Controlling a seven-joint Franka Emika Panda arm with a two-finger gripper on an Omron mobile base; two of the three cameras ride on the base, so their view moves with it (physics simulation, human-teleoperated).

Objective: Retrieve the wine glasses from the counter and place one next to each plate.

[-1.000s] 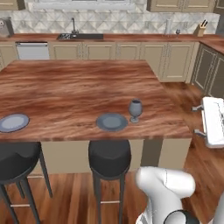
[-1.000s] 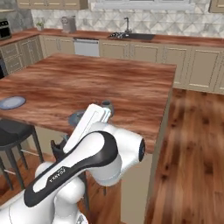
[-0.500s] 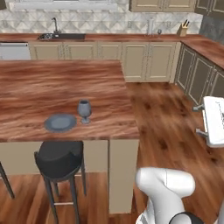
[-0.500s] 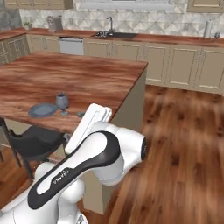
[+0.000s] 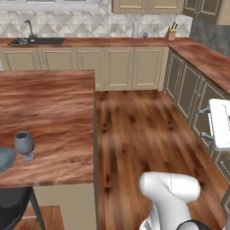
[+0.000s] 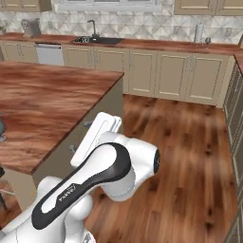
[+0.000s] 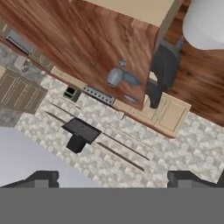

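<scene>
Tool (image 7: 112,177) spread and empty at the bottom of the hand view. One glass (image 5: 24,144) already stands beside a plate (image 5: 5,158), cut off at the lower left edge of the left base view. You look to be between deliveries: the second glass (image 5: 145,35) waits on the far tabletop (image 5: 112,42), upper centre, tiny beside the paper-towel roll (image 5: 135,29). Next, drive closer; the other plate is in sight in the hand view.

Glossy white rounded arm (image 6: 95,175) — black joint band, small grey lettering — two dark finger tips (image 7: 41,178).
</scene>
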